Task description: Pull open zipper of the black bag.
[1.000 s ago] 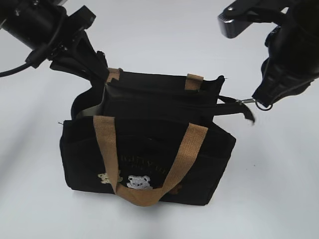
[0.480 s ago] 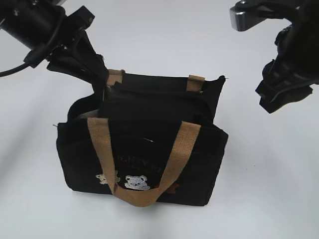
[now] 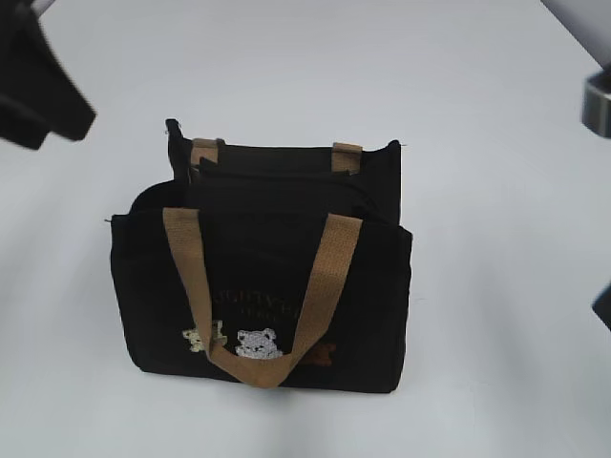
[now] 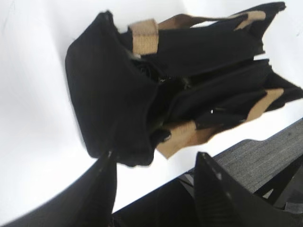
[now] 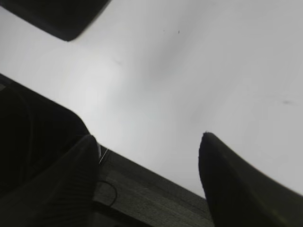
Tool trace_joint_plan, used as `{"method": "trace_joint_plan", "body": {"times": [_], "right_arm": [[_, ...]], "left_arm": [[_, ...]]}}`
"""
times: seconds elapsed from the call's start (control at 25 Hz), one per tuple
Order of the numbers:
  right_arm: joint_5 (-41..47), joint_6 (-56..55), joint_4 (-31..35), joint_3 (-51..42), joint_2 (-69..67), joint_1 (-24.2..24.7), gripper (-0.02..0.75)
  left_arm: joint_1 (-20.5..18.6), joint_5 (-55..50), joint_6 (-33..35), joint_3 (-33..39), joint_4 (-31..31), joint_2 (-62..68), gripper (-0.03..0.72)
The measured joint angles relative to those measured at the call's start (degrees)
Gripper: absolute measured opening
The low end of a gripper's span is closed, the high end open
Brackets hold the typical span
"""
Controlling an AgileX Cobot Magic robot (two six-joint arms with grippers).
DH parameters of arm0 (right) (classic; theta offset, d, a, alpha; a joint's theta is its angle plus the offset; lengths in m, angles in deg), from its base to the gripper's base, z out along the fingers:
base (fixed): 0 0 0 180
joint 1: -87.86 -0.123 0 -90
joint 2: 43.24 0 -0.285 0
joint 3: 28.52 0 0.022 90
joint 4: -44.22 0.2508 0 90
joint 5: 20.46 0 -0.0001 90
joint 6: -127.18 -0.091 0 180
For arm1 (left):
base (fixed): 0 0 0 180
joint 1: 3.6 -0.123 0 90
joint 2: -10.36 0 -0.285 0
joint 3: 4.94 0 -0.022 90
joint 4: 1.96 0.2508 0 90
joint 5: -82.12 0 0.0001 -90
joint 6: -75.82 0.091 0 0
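Note:
The black bag (image 3: 263, 277) stands upright mid-table, with tan handles and small bears on its front. Its top edge sags apart between the two sides, and a black strap end (image 3: 173, 131) sticks up at the back left corner. I cannot make out the zipper's silver pull in any view. The left wrist view shows the bag (image 4: 113, 94) end-on, beyond my left gripper (image 4: 155, 156), which is open, holds nothing and is clear of the fabric. My right gripper (image 5: 147, 138) is open over bare white table with nothing between its fingers.
The blurred left arm (image 3: 38, 95) hangs at the top left corner of the exterior view. Parts of the right arm (image 3: 600, 95) show only at the right edge. The white table (image 3: 496, 239) surrounds the bag. Its dark edge (image 5: 156, 194) lies under my right gripper.
Both grippers have opened and drawn away from the bag, the left up and left, the right out past the right edge. The right one let go of the strap end with the pull.

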Motion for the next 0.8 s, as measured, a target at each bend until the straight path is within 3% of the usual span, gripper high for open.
{"method": "trace_joint_plan", "body": {"times": [0.36, 0.6, 0.8], "right_arm": [[-1.03, -0.74, 3.95, -17.31, 28.16, 0.02, 0.515], [-0.97, -1.03, 4.15, -23.83, 46.07, 0.02, 0.515], [-1.68, -1.09, 3.51, -25.00, 56.89, 0.02, 0.515]], "left_arm": [[0.00, 1.21, -4.95, 25.58, 10.38, -35.38, 0.379], [0.00, 2.89, -5.14, 36.22, 13.58, -60.94, 0.379], [0.00, 3.72, -5.25, 40.97, 14.54, -77.38, 0.379]]}}
